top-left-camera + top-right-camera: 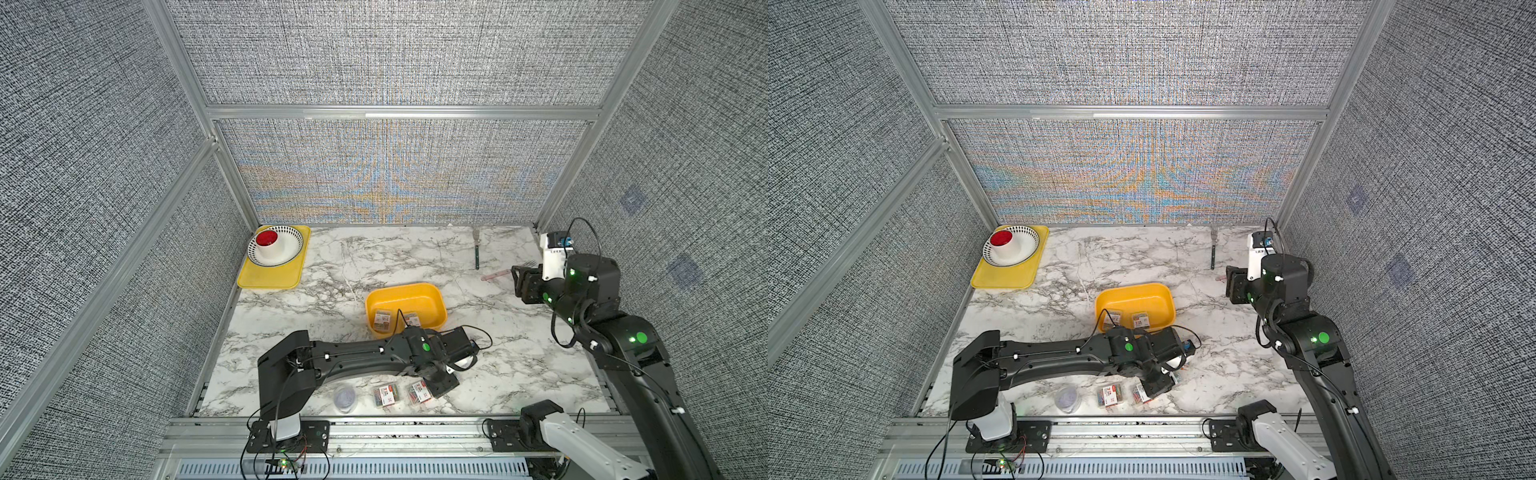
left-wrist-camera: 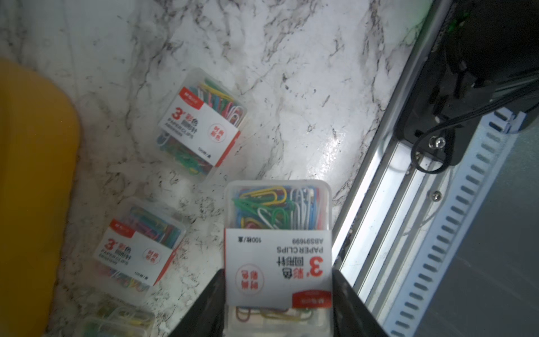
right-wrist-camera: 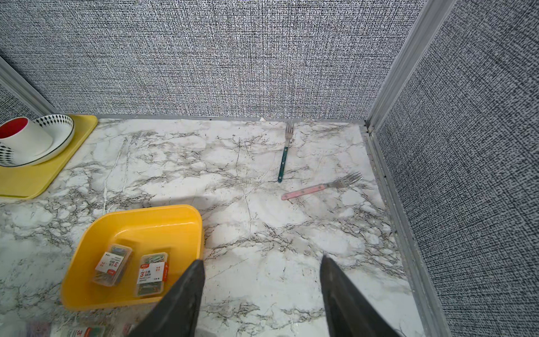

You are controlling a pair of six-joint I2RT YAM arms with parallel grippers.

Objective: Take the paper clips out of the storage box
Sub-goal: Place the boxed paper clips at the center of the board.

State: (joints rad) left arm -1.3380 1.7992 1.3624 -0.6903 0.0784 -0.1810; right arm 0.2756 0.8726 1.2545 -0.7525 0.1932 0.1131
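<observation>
Clear plastic clip box [image 2: 278, 233], bottom cut off by the frame edge, is clamped in the left gripper [image 2: 277, 272]. Right gripper [image 3: 261, 259] gapes empty. Two boxes [image 3: 113, 264] lie in the tub [image 1: 405, 299], mid-frame, its near rim hidden behind the left arm [image 1: 357, 353].

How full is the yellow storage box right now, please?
Nearly empty: the storage box holds only two paper clip packs, flat on its floor; one near corner is hidden.
</observation>
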